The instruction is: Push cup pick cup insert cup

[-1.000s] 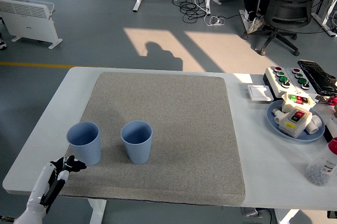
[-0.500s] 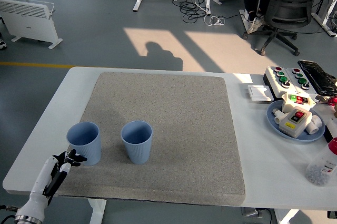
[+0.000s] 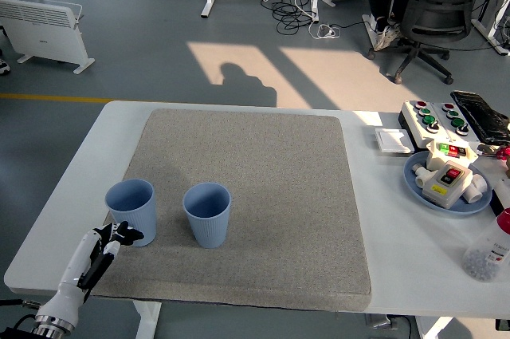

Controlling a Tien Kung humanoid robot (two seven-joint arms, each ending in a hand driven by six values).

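Two blue cups stand upright on the grey mat [image 3: 263, 195] in the lower left of the frame: the left cup [image 3: 131, 211] and, near it to the right, the right cup [image 3: 207, 214]. The left hand [image 3: 111, 239], entering from the lower left corner, touches the left cup's base with loosely extended fingers, grasping nothing. A blue plate [image 3: 418, 187] of parts lies at right.

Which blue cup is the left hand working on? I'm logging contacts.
The left blue cup, nearer the mat's left edge: the left hand is at its base. The right blue cup stands apart, untouched.
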